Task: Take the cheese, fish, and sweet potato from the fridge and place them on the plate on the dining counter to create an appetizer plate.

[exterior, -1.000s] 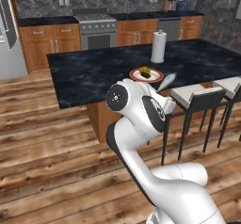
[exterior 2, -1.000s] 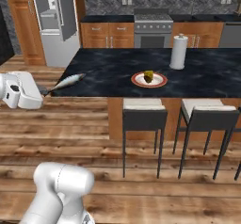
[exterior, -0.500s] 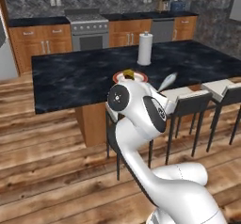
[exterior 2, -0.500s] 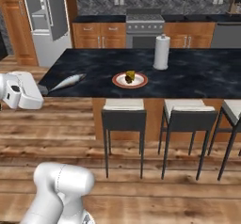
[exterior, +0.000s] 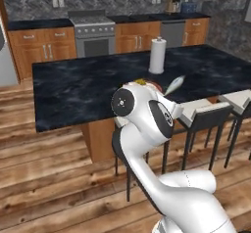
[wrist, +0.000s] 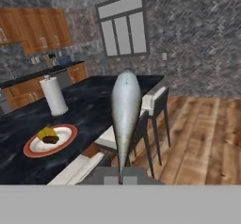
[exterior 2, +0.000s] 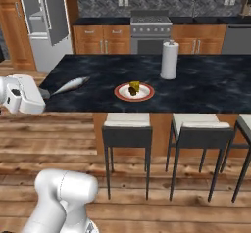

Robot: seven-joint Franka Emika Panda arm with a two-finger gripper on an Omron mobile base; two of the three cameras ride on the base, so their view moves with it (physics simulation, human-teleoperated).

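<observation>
My base has rolled closer, gripper clenched on the fish, plate with cheese at the surface's near edge, stools below.

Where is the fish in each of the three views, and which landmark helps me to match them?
Left base view: the fish sticks out right of the arm's wrist, over the dining counter.
Right base view: it lies at left, pointing toward the plate.
Hand view: it rises up the centre.
Shared landmark: the paper towel roll behind the plate.
</observation>
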